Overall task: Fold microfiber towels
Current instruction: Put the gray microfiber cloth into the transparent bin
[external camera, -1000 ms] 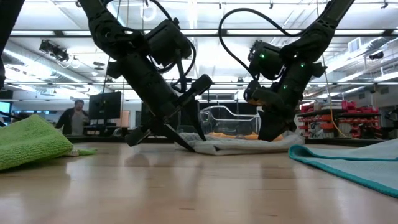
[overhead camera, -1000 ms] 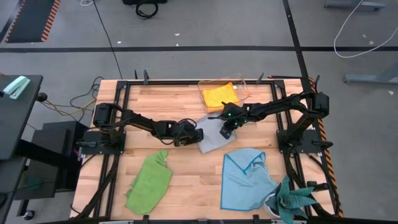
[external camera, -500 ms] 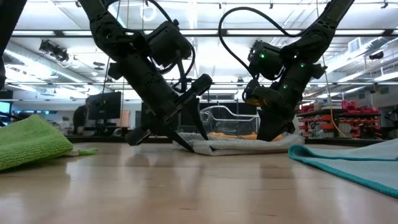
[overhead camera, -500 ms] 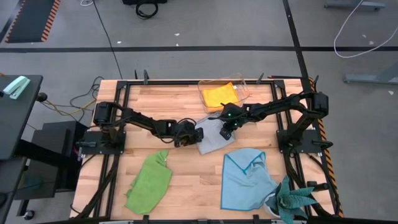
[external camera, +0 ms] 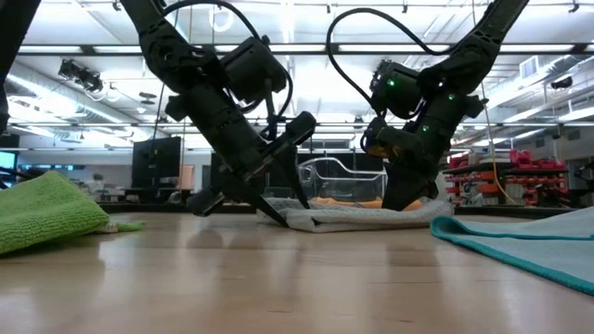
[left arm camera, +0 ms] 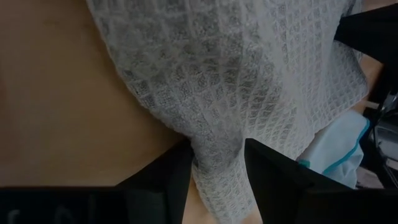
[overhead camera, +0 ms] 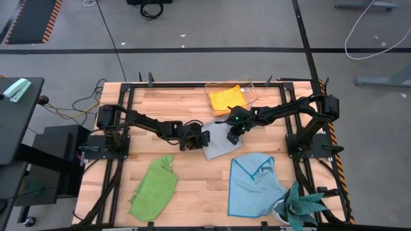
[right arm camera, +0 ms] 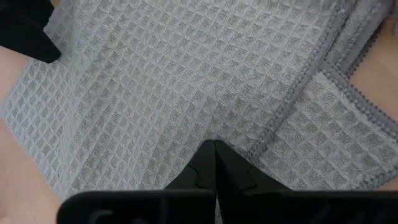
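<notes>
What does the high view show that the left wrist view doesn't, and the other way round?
Only the high view shows the orange-yellow towel in the clear box, the lime green towel, the plant and the right gripper on the grey towel. Only the left wrist view shows the grey towel's waffle weave and its edge lying between the left gripper's parted fingers. Both show the grey towel, the wooden table and the light blue towel.

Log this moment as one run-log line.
step: folding grey towel | left hand: open around its edge | right hand: shut, pressing on it
</notes>
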`<state>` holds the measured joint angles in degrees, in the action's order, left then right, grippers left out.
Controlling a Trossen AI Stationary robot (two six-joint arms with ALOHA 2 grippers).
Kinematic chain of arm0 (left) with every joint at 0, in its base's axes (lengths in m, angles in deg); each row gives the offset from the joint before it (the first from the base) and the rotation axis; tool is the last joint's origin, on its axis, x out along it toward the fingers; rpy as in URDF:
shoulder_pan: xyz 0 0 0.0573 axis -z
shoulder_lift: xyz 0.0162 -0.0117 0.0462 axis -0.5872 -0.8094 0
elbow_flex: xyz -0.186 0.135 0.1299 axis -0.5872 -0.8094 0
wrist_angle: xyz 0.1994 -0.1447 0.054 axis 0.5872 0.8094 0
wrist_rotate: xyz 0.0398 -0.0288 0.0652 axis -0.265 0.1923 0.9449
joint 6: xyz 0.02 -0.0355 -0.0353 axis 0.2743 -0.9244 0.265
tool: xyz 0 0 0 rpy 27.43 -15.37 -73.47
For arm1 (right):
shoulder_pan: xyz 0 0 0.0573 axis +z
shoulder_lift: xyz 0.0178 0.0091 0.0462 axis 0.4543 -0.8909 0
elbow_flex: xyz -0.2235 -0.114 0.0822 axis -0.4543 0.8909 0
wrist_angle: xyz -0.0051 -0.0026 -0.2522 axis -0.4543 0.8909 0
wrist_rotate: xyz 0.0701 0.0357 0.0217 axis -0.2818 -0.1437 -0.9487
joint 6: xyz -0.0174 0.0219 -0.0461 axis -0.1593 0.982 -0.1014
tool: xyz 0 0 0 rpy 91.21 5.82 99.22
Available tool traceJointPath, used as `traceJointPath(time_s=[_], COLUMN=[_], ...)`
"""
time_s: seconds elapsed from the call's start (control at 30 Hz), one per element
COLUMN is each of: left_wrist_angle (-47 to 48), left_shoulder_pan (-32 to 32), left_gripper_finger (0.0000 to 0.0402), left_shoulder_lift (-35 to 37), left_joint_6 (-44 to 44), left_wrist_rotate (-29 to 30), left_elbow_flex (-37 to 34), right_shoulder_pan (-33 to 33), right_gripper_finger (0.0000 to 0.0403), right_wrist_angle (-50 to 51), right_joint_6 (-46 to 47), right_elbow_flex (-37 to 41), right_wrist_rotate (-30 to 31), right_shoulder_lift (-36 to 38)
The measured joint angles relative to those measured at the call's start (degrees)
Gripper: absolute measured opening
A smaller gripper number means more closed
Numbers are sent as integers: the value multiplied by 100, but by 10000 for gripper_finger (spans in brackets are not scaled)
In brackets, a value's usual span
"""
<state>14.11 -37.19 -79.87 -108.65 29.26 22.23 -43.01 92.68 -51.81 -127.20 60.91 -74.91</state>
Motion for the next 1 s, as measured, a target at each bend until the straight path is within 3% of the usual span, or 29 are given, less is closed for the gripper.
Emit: traceJointPath(time_s=[0.33, 0.57, 0.73, 1.0], left_wrist_angle=[-406, -951, -800, -762], left_shoulder_pan=[-101, -89, -48, 91], left_gripper_finger=[136, 72, 16, 11], left_shoulder_lift=[-78, -357, -446, -466], left_joint_6=[-457, -564, -45, 215], left_wrist_rotate=[394, 584, 1052, 1568], left_elbow_flex=[-44, 14, 222, 369], right_shoulder_pan=[0, 0, 0, 0], right_gripper_finger=[3, 3, 3, 3], right_wrist_angle=[-168, -261, -265, -258], right_joint_6=[-66, 19, 42, 44], right_elbow_flex=[-4, -9, -11, -11], right_wrist_rotate=[-2, -22, -22, -22], right_shoulder_lift=[4, 7, 7, 11])
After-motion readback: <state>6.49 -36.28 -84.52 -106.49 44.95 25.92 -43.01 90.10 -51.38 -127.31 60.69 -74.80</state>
